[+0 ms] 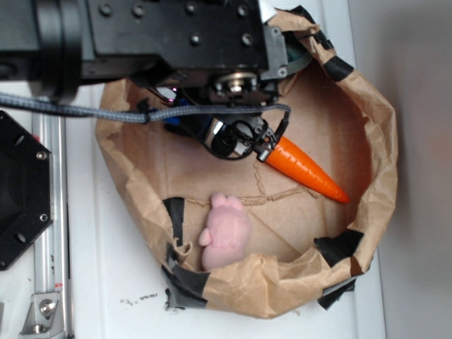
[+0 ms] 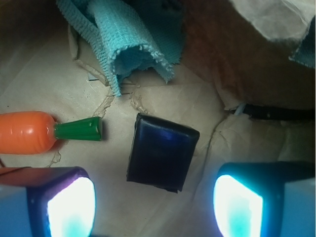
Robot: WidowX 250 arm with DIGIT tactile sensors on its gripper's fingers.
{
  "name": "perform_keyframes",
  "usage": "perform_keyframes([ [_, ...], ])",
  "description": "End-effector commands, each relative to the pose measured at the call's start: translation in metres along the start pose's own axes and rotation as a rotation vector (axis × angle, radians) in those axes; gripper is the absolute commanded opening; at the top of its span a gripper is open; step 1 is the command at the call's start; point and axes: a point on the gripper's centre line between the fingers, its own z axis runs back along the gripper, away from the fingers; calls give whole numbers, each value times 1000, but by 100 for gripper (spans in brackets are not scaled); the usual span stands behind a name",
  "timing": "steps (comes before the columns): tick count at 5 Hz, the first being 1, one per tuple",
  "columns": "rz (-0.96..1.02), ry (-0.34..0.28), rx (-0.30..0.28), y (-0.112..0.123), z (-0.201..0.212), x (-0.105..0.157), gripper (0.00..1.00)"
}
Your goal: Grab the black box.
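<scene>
The black box (image 2: 162, 152) is small, flat and glossy. It lies on the brown paper floor in the wrist view, just ahead of my gripper (image 2: 155, 205) and centred between the two glowing fingertips (image 2: 71, 207), which stand wide apart with nothing between them. The gripper does not touch the box. In the exterior view the arm (image 1: 169, 35) hangs over the back of the paper bag and hides the box; the gripper (image 1: 236, 138) shows beside the carrot's green end.
An orange carrot (image 2: 27, 132) with a green top lies left of the box, also seen as the carrot (image 1: 307, 169). A teal cloth (image 2: 126, 39) sits just beyond the box. A pink plush toy (image 1: 226, 232) rests near the bag's front wall (image 1: 254, 282).
</scene>
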Motion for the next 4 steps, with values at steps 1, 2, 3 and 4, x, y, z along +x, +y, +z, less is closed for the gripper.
perform_keyframes([
  [1,29,-65,-37,11,-19,4,100],
  [2,28,-59,-51,3,-31,-1,100],
  [3,34,-68,-25,0,-38,2,100],
  [4,57,-46,-31,21,-31,6,100],
])
